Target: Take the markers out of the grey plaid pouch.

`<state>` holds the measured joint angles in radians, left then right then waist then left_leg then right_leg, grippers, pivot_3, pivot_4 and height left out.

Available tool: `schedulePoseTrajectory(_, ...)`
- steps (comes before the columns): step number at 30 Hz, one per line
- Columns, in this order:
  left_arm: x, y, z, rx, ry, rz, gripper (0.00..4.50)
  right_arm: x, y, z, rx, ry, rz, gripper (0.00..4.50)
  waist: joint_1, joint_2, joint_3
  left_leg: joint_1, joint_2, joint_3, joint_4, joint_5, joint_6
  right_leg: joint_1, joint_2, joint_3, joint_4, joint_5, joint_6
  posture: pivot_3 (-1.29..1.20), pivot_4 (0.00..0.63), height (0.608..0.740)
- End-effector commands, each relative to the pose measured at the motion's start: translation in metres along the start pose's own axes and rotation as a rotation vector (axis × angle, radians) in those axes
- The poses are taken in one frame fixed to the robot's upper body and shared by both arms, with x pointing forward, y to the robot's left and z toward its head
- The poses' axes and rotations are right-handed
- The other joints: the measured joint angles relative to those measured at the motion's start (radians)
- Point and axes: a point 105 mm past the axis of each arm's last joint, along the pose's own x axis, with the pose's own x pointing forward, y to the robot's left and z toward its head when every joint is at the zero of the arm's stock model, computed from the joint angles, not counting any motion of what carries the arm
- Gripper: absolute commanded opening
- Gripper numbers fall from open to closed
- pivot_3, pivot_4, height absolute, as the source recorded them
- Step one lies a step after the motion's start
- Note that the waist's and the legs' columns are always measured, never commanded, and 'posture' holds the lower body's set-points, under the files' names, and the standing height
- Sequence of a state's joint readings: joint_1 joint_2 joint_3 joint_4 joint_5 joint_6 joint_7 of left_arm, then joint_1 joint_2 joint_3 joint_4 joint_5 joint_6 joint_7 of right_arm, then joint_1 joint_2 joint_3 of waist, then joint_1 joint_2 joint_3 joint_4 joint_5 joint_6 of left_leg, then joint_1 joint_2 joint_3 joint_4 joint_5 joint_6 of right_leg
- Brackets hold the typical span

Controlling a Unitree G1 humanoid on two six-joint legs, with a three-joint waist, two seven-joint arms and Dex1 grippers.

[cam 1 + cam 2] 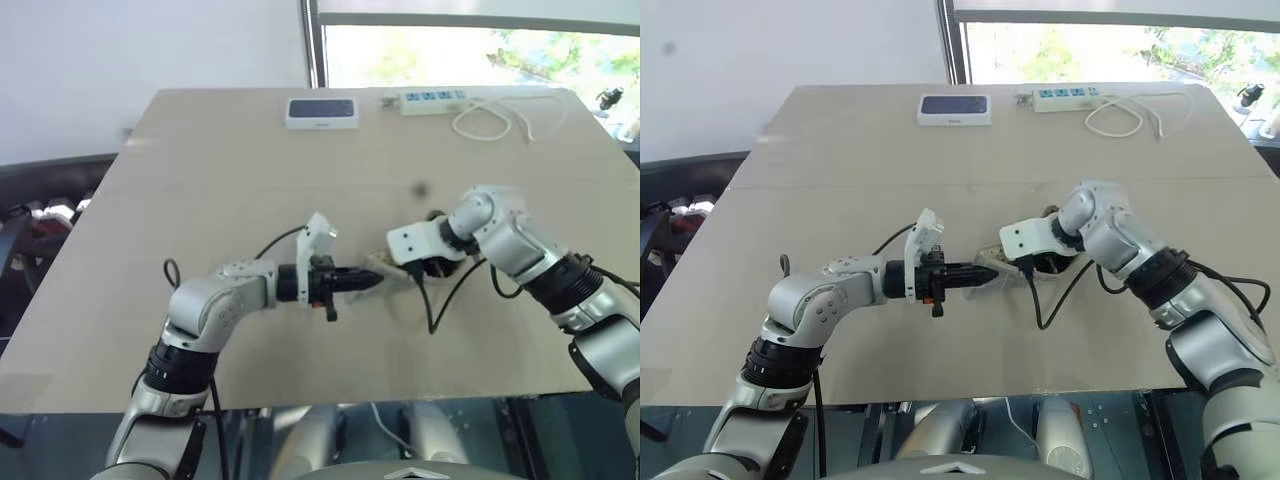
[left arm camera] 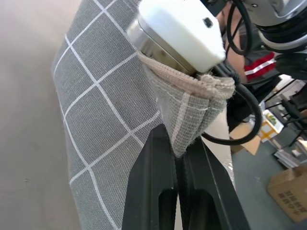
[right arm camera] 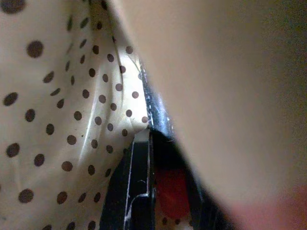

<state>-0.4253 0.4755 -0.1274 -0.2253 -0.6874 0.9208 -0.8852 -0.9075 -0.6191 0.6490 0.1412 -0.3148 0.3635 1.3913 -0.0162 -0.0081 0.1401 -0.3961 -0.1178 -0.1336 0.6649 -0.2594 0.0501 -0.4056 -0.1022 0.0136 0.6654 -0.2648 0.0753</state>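
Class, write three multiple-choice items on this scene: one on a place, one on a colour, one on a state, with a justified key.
1. Where does the power strip lie on the table?
A. at its far edge, beside the white device
B. at its near edge
C. under the pouch

2. What does the grey plaid pouch's lining look like?
A. plain blue
B. cream with dark dots
C. red stripes

3. How are the left gripper's jaws?
A. wide open
B. shut on a cable
C. shut on the pouch's edge

Key: 1 A, it lies by the window side; 2 B, the right wrist view looks inside; 3 C, the left wrist view has fabric pinched between them.
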Motion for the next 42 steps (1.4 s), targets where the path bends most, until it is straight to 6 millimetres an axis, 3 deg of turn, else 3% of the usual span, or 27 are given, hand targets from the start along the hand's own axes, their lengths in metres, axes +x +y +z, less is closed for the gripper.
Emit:
schedulePoseTrajectory(1,0.000,-0.005,0.007,0.087,-0.017,-0.005,0.00,0.007,0.011,-0.004,0.033,-0.007,0.030,0.38,0.000,0.000,0.000,0.000,0.000,0.000,0.000,0.000,0.000,0.000,0.000,0.000,0.000,0.000,0.000,0.00,0.150,0.738)
schedulePoseTrajectory(7,-0.003,0.010,-0.005,0.285,0.095,0.099,0.00,-0.010,0.004,0.008,0.057,-0.060,-0.058,0.38,0.002,0.000,0.000,0.000,0.000,0.000,0.000,0.000,0.000,0.000,0.000,0.000,-0.001,0.000,0.000,0.00,0.150,0.738)
schedulePoseTrajectory(12,-0.009,0.038,0.006,0.514,0.135,0.288,0.00,-0.035,-0.006,0.025,0.138,-0.176,-0.201,0.38,0.004,0.001,0.001,-0.002,0.000,0.000,-0.001,0.000,0.000,-0.002,0.000,0.000,-0.001,0.000,0.000,0.00,0.150,0.738)
schedulePoseTrajectory(21,-0.017,0.054,0.005,0.725,0.210,0.400,0.00,-0.053,-0.009,0.014,0.408,-0.265,-0.324,0.38,0.004,0.001,0.001,-0.004,0.000,0.000,-0.002,0.000,0.000,-0.004,-0.001,0.001,-0.002,0.000,0.000,0.00,0.150,0.738)
schedulePoseTrajectory(30,-0.028,0.077,0.017,0.819,0.232,0.534,0.00,-0.050,0.007,0.019,0.595,-0.377,-0.264,0.38,0.006,0.001,0.001,-0.004,0.000,0.000,-0.003,0.000,0.000,-0.004,-0.001,0.000,-0.001,0.000,0.000,0.00,0.150,0.738)
schedulePoseTrajectory(34,-0.036,0.085,0.022,0.839,0.223,0.605,0.00,-0.046,0.027,0.022,0.593,-0.375,-0.184,0.38,0.006,0.001,0.001,-0.005,0.000,0.000,-0.003,0.000,0.000,-0.004,-0.001,0.000,-0.002,0.000,0.000,0.00,0.150,0.738)
schedulePoseTrajectory(42,-0.048,0.098,0.042,0.840,0.141,0.749,0.00,-0.033,0.047,-0.008,0.624,-0.247,-0.168,0.38,0.006,0.000,0.001,-0.005,-0.001,0.000,-0.002,0.000,0.000,-0.004,-0.001,0.000,-0.001,0.000,0.000,0.00,0.150,0.738)
